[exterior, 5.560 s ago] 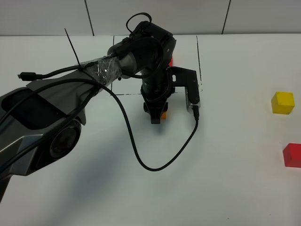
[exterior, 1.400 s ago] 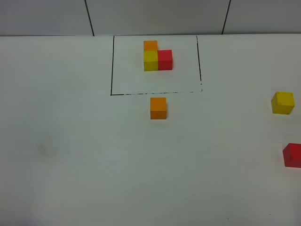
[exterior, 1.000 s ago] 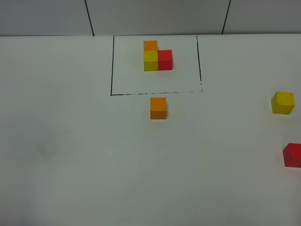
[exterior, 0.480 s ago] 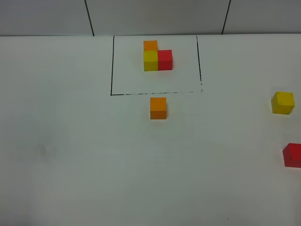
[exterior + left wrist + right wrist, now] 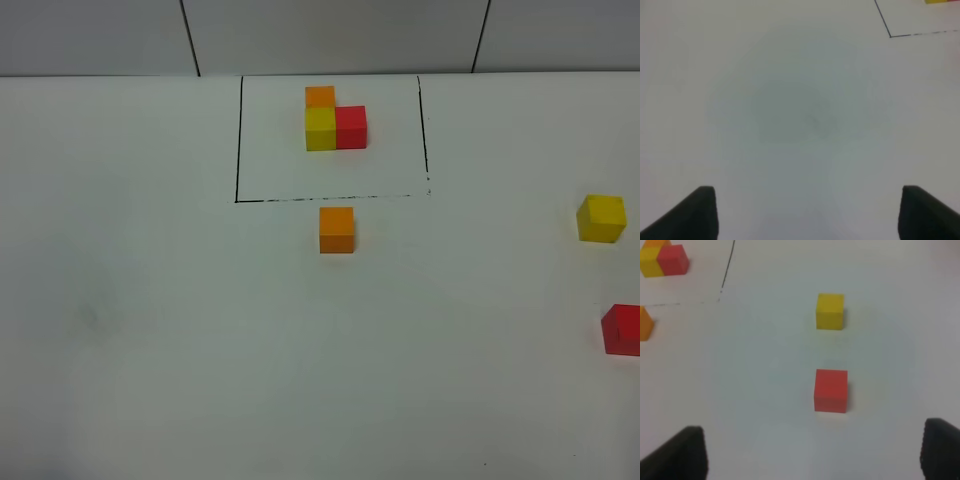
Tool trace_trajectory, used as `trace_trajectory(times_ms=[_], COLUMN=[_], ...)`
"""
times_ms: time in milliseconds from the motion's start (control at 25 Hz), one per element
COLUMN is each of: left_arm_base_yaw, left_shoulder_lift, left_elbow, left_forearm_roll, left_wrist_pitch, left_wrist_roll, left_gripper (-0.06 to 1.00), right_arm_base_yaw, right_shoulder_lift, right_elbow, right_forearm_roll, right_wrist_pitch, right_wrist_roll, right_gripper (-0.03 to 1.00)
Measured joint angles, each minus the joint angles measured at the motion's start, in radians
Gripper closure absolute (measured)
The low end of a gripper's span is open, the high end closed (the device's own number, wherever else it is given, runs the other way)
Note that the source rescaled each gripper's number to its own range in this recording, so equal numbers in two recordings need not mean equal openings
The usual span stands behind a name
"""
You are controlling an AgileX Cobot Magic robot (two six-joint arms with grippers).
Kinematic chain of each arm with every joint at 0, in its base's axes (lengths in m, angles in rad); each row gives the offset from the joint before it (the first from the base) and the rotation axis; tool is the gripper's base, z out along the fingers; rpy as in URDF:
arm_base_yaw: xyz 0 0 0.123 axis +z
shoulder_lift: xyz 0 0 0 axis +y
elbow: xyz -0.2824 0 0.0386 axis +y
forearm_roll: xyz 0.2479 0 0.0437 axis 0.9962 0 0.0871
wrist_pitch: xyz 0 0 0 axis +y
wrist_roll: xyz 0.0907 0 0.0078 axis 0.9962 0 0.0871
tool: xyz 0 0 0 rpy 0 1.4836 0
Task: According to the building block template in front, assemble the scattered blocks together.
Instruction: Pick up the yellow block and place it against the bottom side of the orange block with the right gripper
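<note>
The template (image 5: 335,122) is an L of orange, yellow and red cubes inside a thin black rectangle at the back of the white table. A loose orange cube (image 5: 337,229) sits just in front of that rectangle's front line. A loose yellow cube (image 5: 601,218) and a loose red cube (image 5: 622,329) lie at the far right. In the right wrist view the yellow cube (image 5: 830,311) and red cube (image 5: 831,390) lie ahead of my right gripper (image 5: 815,452), which is open and empty. My left gripper (image 5: 807,212) is open over bare table. Neither arm shows in the high view.
The white table (image 5: 200,330) runs wide to the left and front. A tiled wall (image 5: 330,35) stands behind it. One corner of the black rectangle (image 5: 890,35) shows in the left wrist view.
The left arm, which stood over the orange cube several seconds ago, has left the high view and the cube rests on the table. Nothing has moved in the last second.
</note>
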Motion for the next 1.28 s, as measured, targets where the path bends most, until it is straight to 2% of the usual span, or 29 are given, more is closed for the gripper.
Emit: trace_trajectory(times_ms=[640,800,1040,1280], left_arm_base_yaw=[0.000,0.000,0.000,0.000], left_shoulder_lift=[0.000,0.000,0.000,0.000], left_elbow=[0.000,0.000,0.000,0.000], left_forearm_roll=[0.000,0.000,0.000,0.000], left_wrist_pitch=[0.000,0.000,0.000,0.000], left_wrist_roll=[0.000,0.000,0.000,0.000], left_gripper=[0.18,0.18,0.18,0.18], right_arm_base_yaw=[0.000,0.000,0.000,0.000], right_shoulder_lift=[0.000,0.038,0.257,0.615], right_elbow=[0.000,-0.001,-0.016,-0.058], right_forearm_roll=[-0.004,-0.004,-0.006,-0.024], right_wrist_pitch=[0.000,0.008,0.012,-0.114], right_wrist_roll=[0.001,0.042,0.067,0.026], right_gripper=[0.24,0.24,0.24,0.24])
